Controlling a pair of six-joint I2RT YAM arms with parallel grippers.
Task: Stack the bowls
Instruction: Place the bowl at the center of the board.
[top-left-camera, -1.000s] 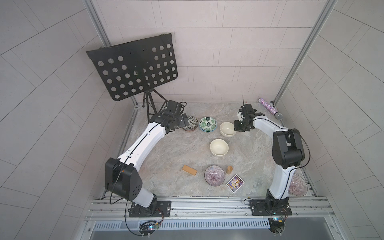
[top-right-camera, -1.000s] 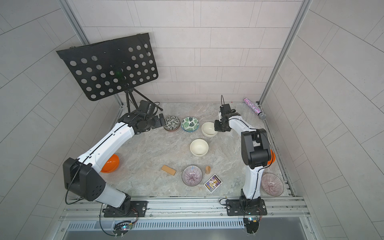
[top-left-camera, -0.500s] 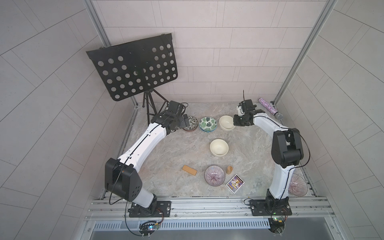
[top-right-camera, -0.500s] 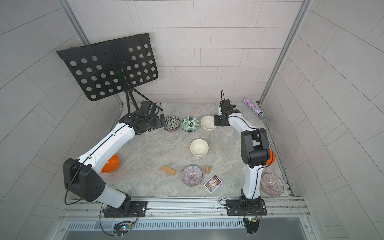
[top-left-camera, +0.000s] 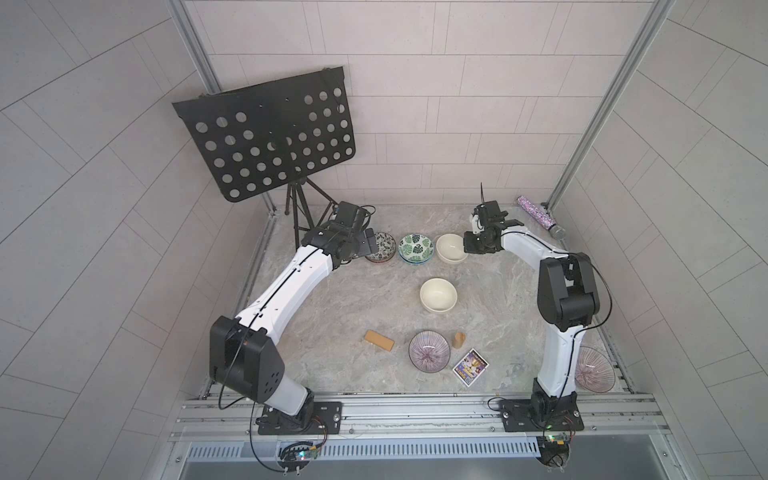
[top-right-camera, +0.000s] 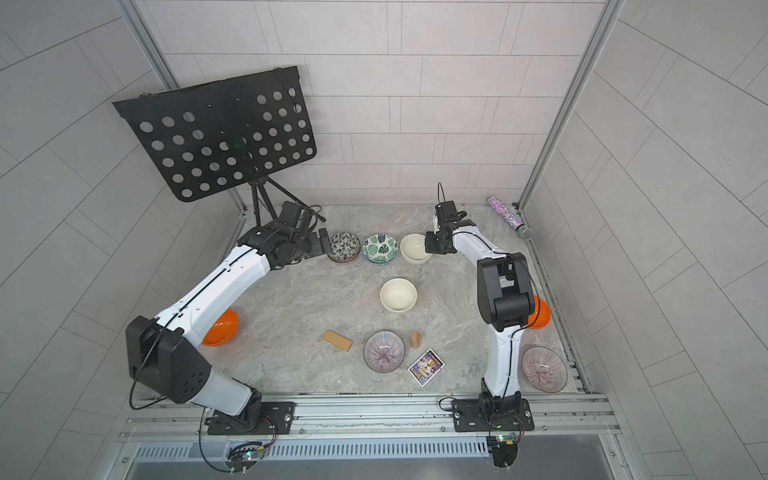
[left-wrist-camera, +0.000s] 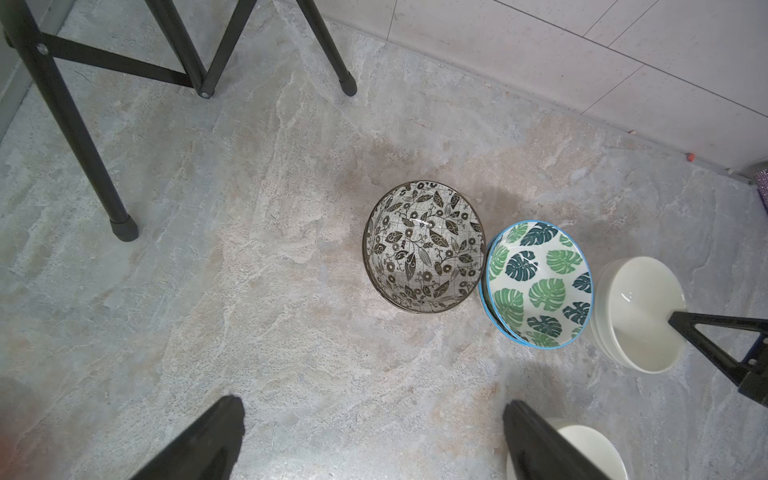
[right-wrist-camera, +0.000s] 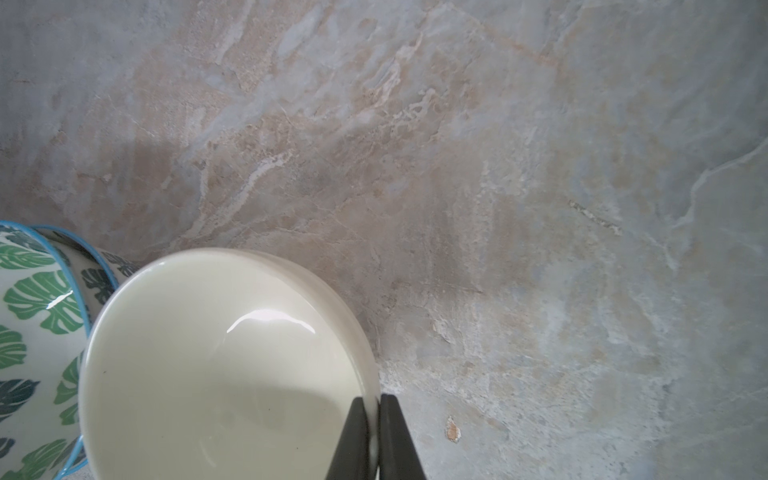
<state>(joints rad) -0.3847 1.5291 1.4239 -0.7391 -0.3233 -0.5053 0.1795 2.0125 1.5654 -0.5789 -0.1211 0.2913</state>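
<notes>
Cream bowl, pinched at its rim by the right gripper, has shifted back into the rear row, now just beside the green-leaf bowls. Our left gripper hangs with jaws wide apart, empty, near the black-white leaf bowl. We judge the other cream bowl goes in next.

Black-leaf bowl, nested green-leaf bowls and cream bowl sit abreast.

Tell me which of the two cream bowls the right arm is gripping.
The back-row cream bowl beside the green leaf bowl: the right arm's jaws are shut on its rim. The other cream bowl sits alone mid-table, untouched.
</notes>
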